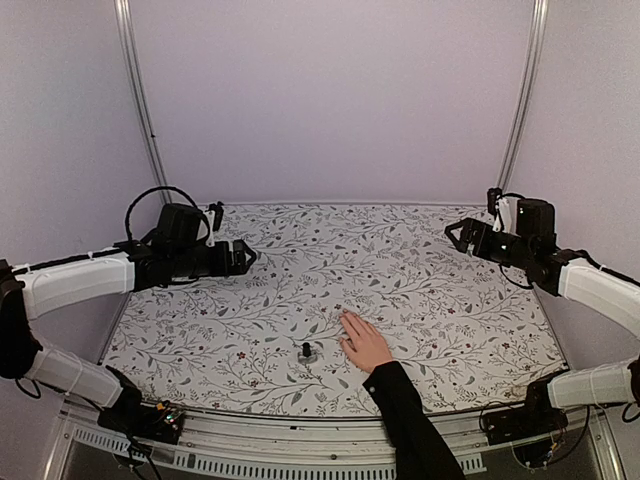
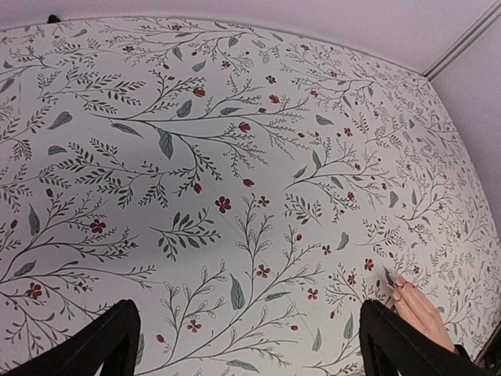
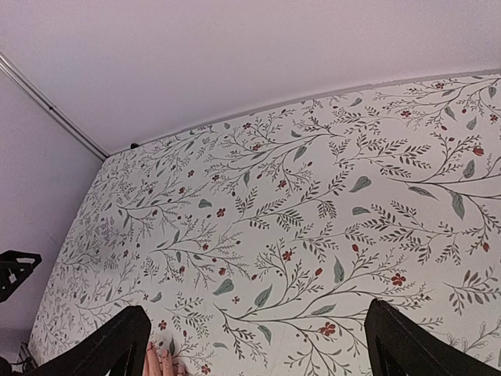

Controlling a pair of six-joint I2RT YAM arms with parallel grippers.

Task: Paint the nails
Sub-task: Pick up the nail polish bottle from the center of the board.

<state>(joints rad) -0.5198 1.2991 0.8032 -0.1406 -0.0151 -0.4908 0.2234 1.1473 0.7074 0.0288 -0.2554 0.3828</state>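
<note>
Black-sleeved and cut off at the near edge, a light-skinned hand (image 1: 365, 345) is lying flat on the leaf-printed white tablecloth (image 1: 420, 270) beside a small dark black-capped bottle (image 1: 307, 352), its tiny nails (image 2: 398, 283) barely showing for you. Your left gripper (image 1: 247, 256) and right gripper (image 1: 455, 237) are hovering with fingers spread wide, holding nothing, between lilac walls (image 1: 330, 100).

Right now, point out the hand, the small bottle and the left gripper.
hand (image 1: 366, 345): top view, back of the hand.
small dark bottle (image 1: 308, 352): top view, its middle.
left gripper (image 1: 248, 257): top view, between its fingertips.
</note>
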